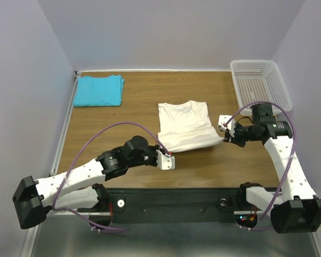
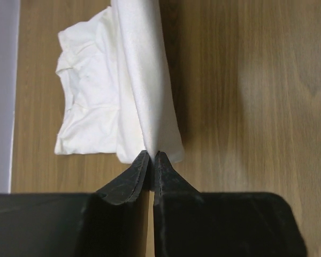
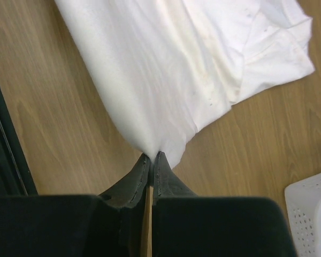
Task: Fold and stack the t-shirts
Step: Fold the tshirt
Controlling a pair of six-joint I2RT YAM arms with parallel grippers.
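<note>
With the cream t-shirt [image 1: 184, 126] lying left of the basket [image 1: 254, 62], the left gripper [image 1: 171, 155] and right gripper [image 1: 223, 137] each pinch shut on a near hem corner, mid-fold; next, I judge, both must carry that edge evenly toward the collar, the turquoise t-shirt [image 1: 99, 90] lying farther left.

Pale lavender walls [image 1: 166, 32] box in three sides, soft even light. Brown wood-grain tabletop [image 1: 123, 120] fills the middle, thin white trim strip [image 1: 150, 70] along its back edge, dull grey surface [image 1: 176, 241] at btm, nr side.
</note>
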